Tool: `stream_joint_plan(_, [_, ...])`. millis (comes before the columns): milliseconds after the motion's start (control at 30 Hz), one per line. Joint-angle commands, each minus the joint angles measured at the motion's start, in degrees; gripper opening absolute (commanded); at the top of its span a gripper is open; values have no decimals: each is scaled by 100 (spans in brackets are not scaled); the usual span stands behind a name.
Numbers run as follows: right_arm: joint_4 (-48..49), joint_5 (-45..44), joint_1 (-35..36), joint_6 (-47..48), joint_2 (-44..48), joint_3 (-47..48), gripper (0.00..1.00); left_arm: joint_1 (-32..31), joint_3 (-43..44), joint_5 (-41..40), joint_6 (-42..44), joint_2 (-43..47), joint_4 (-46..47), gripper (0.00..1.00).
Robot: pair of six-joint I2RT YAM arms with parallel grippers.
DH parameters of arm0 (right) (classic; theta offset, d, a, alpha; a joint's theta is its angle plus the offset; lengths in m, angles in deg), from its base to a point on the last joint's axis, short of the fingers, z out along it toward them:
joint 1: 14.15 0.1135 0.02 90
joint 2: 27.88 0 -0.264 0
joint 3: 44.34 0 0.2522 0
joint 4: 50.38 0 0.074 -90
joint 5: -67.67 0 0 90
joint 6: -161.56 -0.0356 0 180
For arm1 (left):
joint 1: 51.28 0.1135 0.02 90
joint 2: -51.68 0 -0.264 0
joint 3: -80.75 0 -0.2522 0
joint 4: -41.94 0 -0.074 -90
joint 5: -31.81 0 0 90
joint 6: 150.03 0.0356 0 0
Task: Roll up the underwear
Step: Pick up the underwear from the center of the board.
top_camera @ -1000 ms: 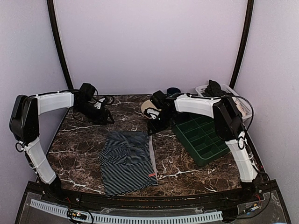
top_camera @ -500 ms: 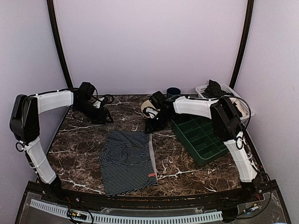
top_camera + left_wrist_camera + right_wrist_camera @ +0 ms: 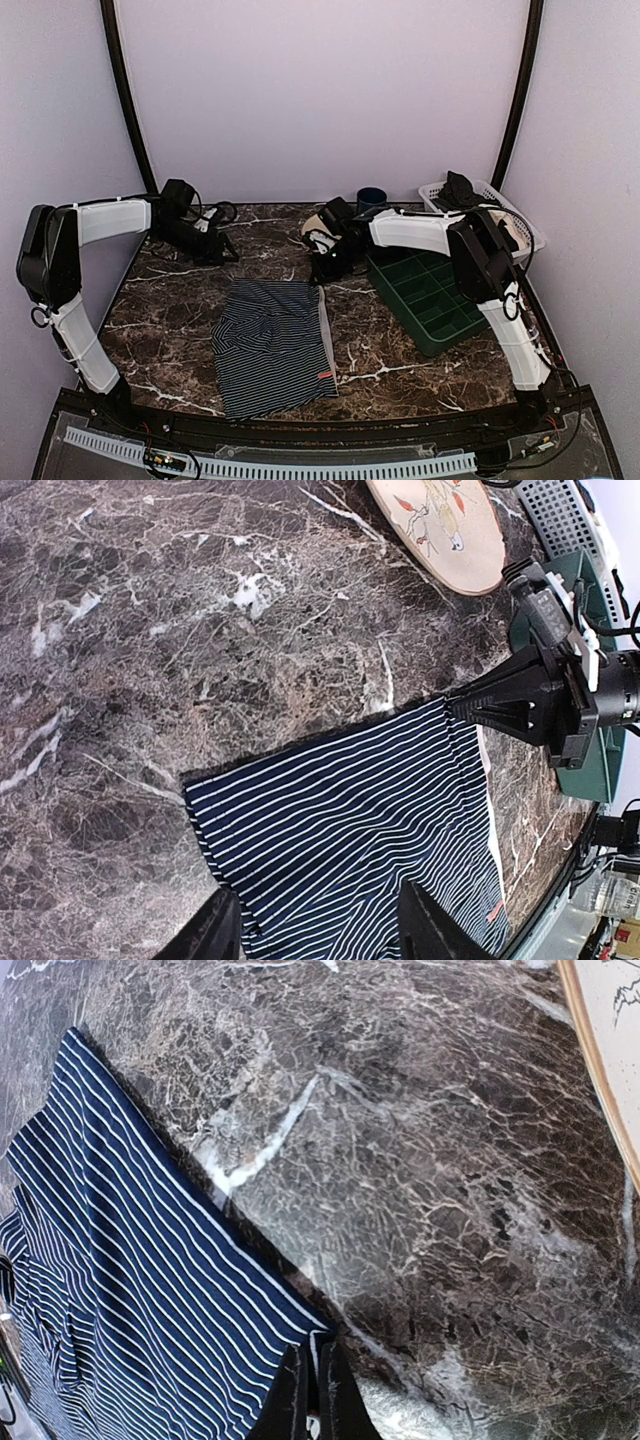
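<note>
The underwear, dark navy with white pinstripes, lies flat on the marble table, with its grey waistband along the right side and a red mark near the front. My left gripper is open and empty, behind the garment's far left corner; the left wrist view shows its fingers framing the striped cloth. My right gripper is at the far right corner. In the right wrist view it is closed to a narrow gap with the corner of the underwear pinched in it.
A green compartment tray sits right of the garment. A white basket holding dark clothes stands at the back right. A round tan disc with a drawing lies behind the right gripper, and a dark cup stands at the back.
My right gripper has moved a little left and back onto the garment's far right corner. My left gripper has shifted slightly left. The underwear has not moved.
</note>
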Motion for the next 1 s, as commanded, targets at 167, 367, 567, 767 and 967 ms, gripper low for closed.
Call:
stream_joint_plan(167, [-185,-67,26,446,380,83,0,109,422,189,402,-615,-376,48])
stream_joint_plan(367, [-286,-132,24,500,369,157,0,101,580,1,605,-954,-314,44])
stream_joint_plan(567, [-344,-137,17,533,282,318,0,103,856,-567,955,-1215,-484,40])
stream_joint_plan(767, [-430,-141,16,590,166,455,0,23,1072,-814,1308,-1436,-630,40])
stream_joint_plan(967, [-493,-165,17,677,132,478,0,-203,1329,-1080,1487,-1711,-738,39])
